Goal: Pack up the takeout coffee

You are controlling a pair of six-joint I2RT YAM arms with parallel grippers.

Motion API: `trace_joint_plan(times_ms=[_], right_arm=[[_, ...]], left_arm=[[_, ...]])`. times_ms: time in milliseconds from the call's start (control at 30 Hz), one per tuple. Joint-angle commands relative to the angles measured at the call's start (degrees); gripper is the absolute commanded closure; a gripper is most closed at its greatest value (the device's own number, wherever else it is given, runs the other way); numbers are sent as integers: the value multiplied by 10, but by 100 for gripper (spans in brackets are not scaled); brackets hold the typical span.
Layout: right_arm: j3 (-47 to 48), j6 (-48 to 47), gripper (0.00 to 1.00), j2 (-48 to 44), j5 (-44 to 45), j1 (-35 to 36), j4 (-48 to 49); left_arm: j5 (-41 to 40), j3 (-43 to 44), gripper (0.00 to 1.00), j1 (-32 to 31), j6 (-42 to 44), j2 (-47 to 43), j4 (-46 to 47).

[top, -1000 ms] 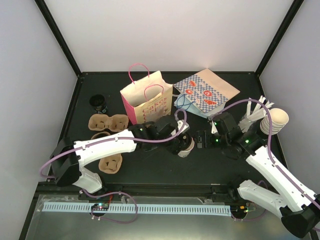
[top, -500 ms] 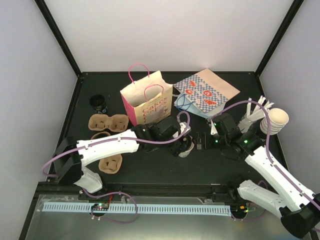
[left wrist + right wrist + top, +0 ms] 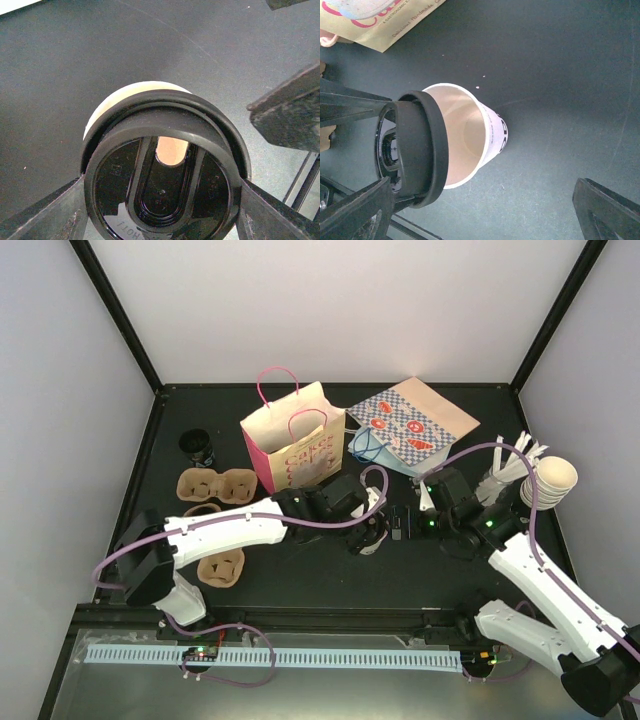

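L gripper [image 3: 366, 528] is clamping a black lid [image 3: 160, 185] by its edges and holding it tilted over the white paper cup [image 3: 470, 135]. One side of the lid is sitting at the cup's rim; the rest of the mouth is showing open, cream inside. Cup is standing on the dark table [image 3: 300, 580], mid-front, near the pink bag [image 3: 290, 440]. R gripper [image 3: 481, 186] is hovering close beside the cup w/ jaws wide apart, gripping nothing. Patterned bag [image 3: 415, 430] is lying further back, to the right.
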Motion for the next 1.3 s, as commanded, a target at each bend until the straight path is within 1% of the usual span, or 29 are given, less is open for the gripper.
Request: trace_joint_plan(times_ms=[0,233,867,1267], right_arm=[[-15,11,1,-6,-12,-10,20],[-24,18,1,-11,-11,-17,25],[-34,15,1,-9,-10,-33,29],[-37,12,3,-4,-24,-39,34]], left_arm=[[-19,33,23,-5,11,12,-6],[-37,47,23,-6,15,25,-12],[-32,64,23,-10,21,54,-22],[-37,75,23,-11,25,71,-35]])
